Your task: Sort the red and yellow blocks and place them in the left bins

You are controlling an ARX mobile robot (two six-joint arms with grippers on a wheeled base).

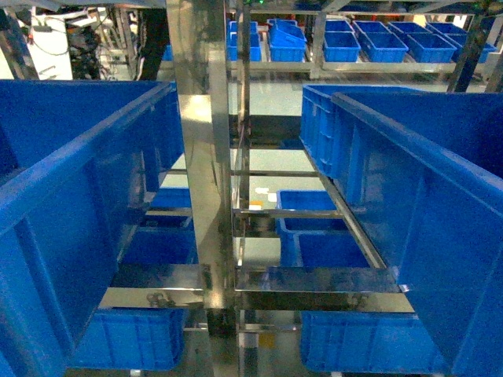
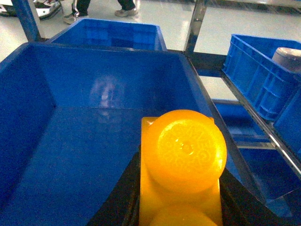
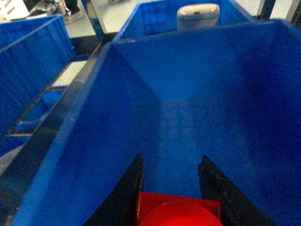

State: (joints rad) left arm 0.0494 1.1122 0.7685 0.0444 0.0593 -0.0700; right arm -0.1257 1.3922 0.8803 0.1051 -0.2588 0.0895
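So the yellow block (image 2: 181, 165) is clamped in the left gripper (image 2: 178, 207), studs facing the wrist camera, and it's held over the open left bin (image 2: 70, 155), presumably so it can just be dropped straight in. The dark fingers (image 2: 117, 202) are only glimpsed at the bottom edge of that view, pressed against the block's sides. Same deal on the other arm: the red block (image 3: 178, 212) is pinched between the jaws of the right gripper (image 3: 171, 188), but it's hung over a right-hand bin (image 3: 235, 117), which probably isn't where it's meant to end up, since the task wants both in left bins. Nothing is seen lying inside either bin. A pale rounded thing (image 3: 198, 14) is caught beyond the far wall in the right wrist view; what it is can't really be made out. The head view gives the layout instead, the metal rack (image 1: 208, 196) with blue bins either side, yet neither gripper nor block is shown there at all.
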